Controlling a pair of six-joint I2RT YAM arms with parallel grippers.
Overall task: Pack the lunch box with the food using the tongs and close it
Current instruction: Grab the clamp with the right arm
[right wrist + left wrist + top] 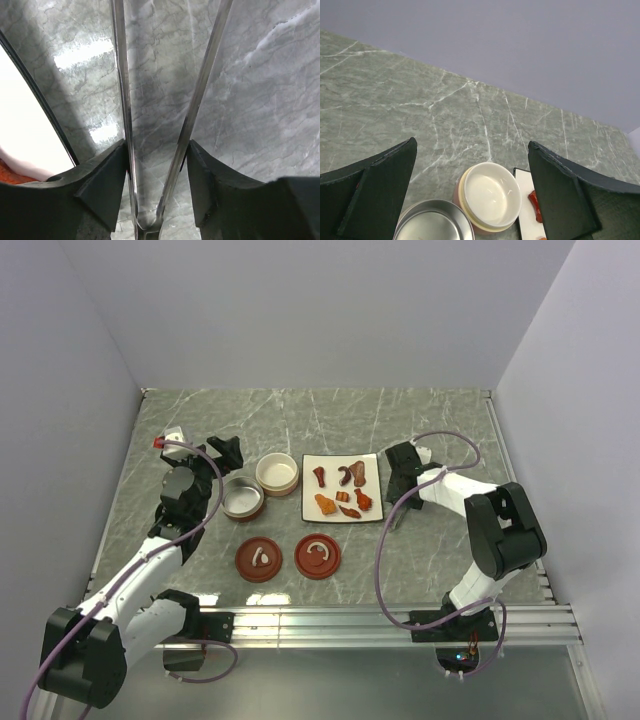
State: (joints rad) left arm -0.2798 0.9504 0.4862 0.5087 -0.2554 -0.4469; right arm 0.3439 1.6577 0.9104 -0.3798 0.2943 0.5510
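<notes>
- Overhead view: the right pincer (398,472) sits low on the worktop (440,420), just beside the right edge of the white plate (308,462). I cannot pick out the tongs under it from up here.
- The left pincer (228,453) is released, jaws wide, and hangs near the steel tin (243,498) and the cream bowl (278,475). These two look like the lunch box tiers, and both are empty.
- The food (326,505) is all on the plate, in red-brown and orange pieces. None is packed yet. Two red-brown lids (259,560) lie in front of the tin and bowl, off the tiers.
- Left wrist view: its fingers (375,195) stand far apart with nothing between them. The bowl and tin are below, and a corner of the plate shows at the right.
- Right wrist view: the tongs (122,100) lie on the marble with their two thin arms running between the fingers. The joined end is low in the frame. Each pad seems to press the outer side of one arm, so the pincer reads as grasping the tongs.
- The step in hand, as I judge it, is securing the tongs before lifting them.
- To do it well, keep the hold near the joined end so the tips stay free to spread.
- Squeeze only enough to stop the tongs slipping, because a full clamp would shut the tips.
- Lift straight up, clear of the plate rim at the left, before swinging toward the food.
</notes>
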